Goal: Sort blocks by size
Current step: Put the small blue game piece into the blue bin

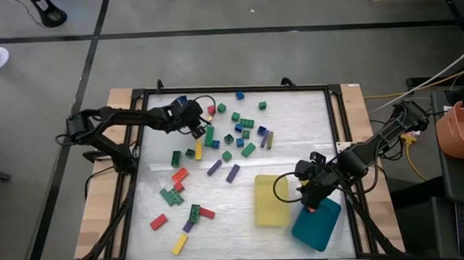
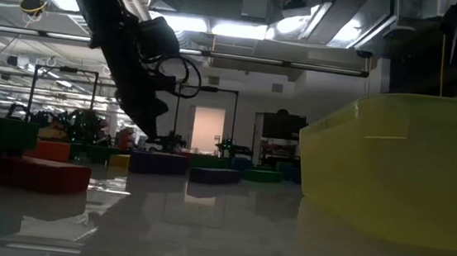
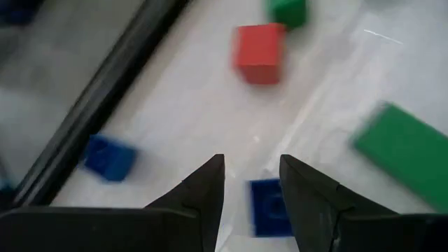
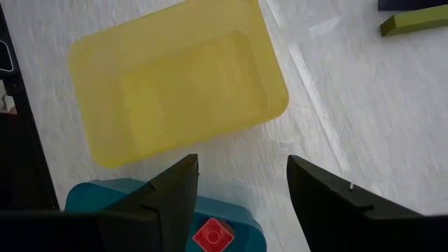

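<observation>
Many small blocks lie loose on the white mat, most of them in its far half and near-left part. My left gripper hangs open near the mat's far left, slanting down. A small blue block lies on the mat under the gap, next to one finger; I see no pinch. A red cube and a long green block lie beyond. My right gripper stands open above the teal tray, which holds a red block. The yellow tray sits beside it.
A black frame borders the mat; its bar runs close past my left gripper, with another blue block against it. The two trays fill the mat's near right. An orange container stands off the table at the right.
</observation>
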